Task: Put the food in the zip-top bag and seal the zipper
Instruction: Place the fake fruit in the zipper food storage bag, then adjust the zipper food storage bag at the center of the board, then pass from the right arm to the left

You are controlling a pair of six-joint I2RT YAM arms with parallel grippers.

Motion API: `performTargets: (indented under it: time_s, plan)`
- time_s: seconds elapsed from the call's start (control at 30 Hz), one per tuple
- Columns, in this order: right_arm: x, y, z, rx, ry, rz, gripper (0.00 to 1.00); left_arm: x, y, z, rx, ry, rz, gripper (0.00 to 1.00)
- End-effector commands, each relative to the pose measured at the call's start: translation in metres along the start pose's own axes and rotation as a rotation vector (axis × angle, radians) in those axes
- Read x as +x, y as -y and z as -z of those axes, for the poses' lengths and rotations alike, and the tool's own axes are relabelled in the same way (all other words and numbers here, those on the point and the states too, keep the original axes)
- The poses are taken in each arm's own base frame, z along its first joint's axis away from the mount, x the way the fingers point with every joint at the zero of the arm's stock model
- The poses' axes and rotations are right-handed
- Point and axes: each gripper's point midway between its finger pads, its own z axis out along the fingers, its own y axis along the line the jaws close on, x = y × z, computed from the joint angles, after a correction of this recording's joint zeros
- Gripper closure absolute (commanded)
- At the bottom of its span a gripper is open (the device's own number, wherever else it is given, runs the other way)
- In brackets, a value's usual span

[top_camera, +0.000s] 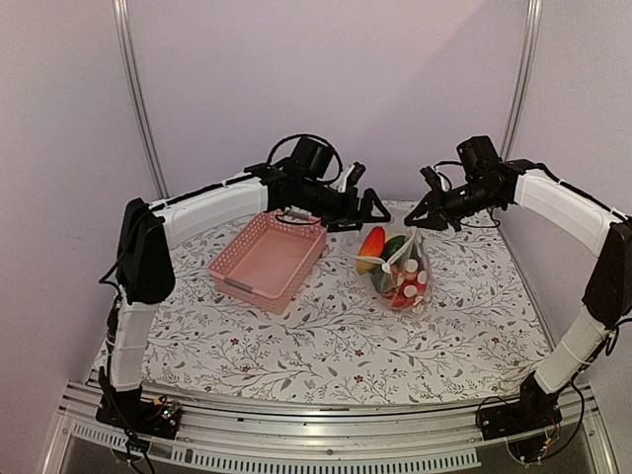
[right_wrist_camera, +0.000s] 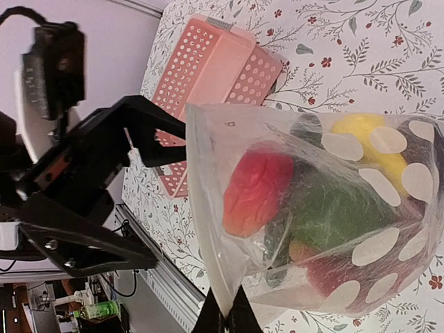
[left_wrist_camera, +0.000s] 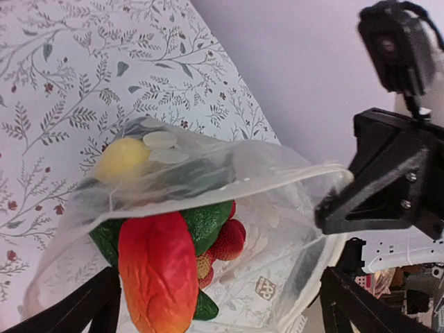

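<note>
The zip-top bag (top_camera: 403, 275) stands on the table right of centre, mouth open towards the left. It holds the food: an orange-red piece (top_camera: 371, 241), green pieces, red strawberries and a yellow piece. My right gripper (top_camera: 423, 219) is shut on the bag's top mouth edge; in the right wrist view it (right_wrist_camera: 229, 318) pinches the zipper strip (right_wrist_camera: 202, 208). My left gripper (top_camera: 361, 207) is open and empty just left of the bag's mouth. In the left wrist view it (left_wrist_camera: 218, 305) straddles the mouth, with the orange-red piece (left_wrist_camera: 156, 270), a strawberry (left_wrist_camera: 229, 239) and the pale zipper (left_wrist_camera: 229, 191) in front.
The pink slotted basket (top_camera: 259, 286) sits left of the bag and looks empty; it also shows in the right wrist view (right_wrist_camera: 243, 76). The floral tablecloth (top_camera: 326, 346) covers the table. The back wall is close behind both grippers.
</note>
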Motion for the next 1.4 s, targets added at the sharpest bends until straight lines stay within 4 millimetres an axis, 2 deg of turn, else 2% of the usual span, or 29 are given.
performTargets:
  time_s: [0.0, 0.1, 0.17, 0.27, 0.33, 0.37, 0.4, 0.43, 0.47, 0.5, 0.53, 0.57, 0.67, 0.73, 0.8, 0.97, 1.23, 1.37]
  plan:
    - [0.001, -0.013, 0.007, -0.056, 0.005, 0.024, 1.0, -0.05, 0.072, 0.085, -0.03, 0.2, -0.304, 0.0]
    - [0.003, -0.019, 0.005, -0.085, -0.008, 0.027, 1.0, -0.073, 0.109, 0.122, -0.051, 0.33, -0.448, 0.0]
    - [0.007, -0.026, 0.002, -0.107, -0.022, 0.034, 1.0, -0.08, 0.139, 0.145, -0.066, 0.411, -0.597, 0.0]
    - [0.018, -0.045, -0.005, -0.153, -0.065, 0.068, 1.0, -0.072, 0.186, 0.175, -0.071, 0.533, -0.787, 0.0]
    - [0.027, -0.058, -0.008, -0.184, -0.095, 0.092, 1.0, -0.065, 0.198, 0.19, -0.054, 0.609, -0.788, 0.0]
    - [0.032, -0.067, -0.009, -0.205, -0.111, 0.107, 1.0, -0.065, 0.196, 0.197, -0.063, 0.645, -0.744, 0.0]
    - [0.035, -0.074, -0.009, -0.226, -0.122, 0.119, 1.0, -0.06, 0.197, 0.199, -0.042, 0.64, -0.742, 0.0]
    - [0.037, -0.081, -0.008, -0.244, -0.133, 0.128, 1.0, -0.051, 0.199, 0.195, -0.006, 0.586, -0.765, 0.05]
    - [0.04, -0.088, -0.006, -0.258, -0.144, 0.136, 1.0, -0.044, 0.198, 0.188, 0.002, 0.523, -0.78, 0.14]
    - [0.041, -0.091, -0.005, -0.266, -0.152, 0.145, 1.0, -0.032, 0.188, 0.173, -0.025, 0.409, -0.779, 0.22]
    - [0.042, -0.094, -0.003, -0.275, -0.159, 0.153, 1.0, -0.015, 0.181, 0.161, -0.037, 0.313, -0.807, 0.29]
    - [0.044, -0.096, -0.002, -0.286, -0.166, 0.161, 1.0, 0.006, 0.172, 0.152, -0.047, 0.244, -0.845, 0.32]
    - [0.048, -0.095, -0.003, -0.297, -0.175, 0.171, 1.0, 0.07, 0.146, 0.136, -0.113, 0.077, -0.978, 0.31]
    - [0.054, -0.089, -0.006, -0.297, -0.191, 0.16, 1.0, 0.097, 0.127, 0.13, -0.161, -0.028, -1.005, 0.3]
    - [0.06, -0.084, -0.01, -0.297, -0.214, 0.148, 1.0, 0.115, 0.113, 0.128, -0.175, -0.093, -1.033, 0.28]
    - [0.066, -0.072, -0.02, -0.279, -0.234, 0.153, 1.0, 0.139, 0.102, 0.108, -0.123, -0.158, -1.07, 0.26]
    - [0.062, -0.066, -0.026, -0.258, -0.229, 0.17, 1.0, 0.151, 0.088, 0.085, -0.095, -0.176, -1.054, 0.25]
    - [0.063, -0.064, -0.028, -0.254, -0.233, 0.168, 1.0, 0.157, 0.076, 0.062, -0.097, -0.178, -1.05, 0.28]
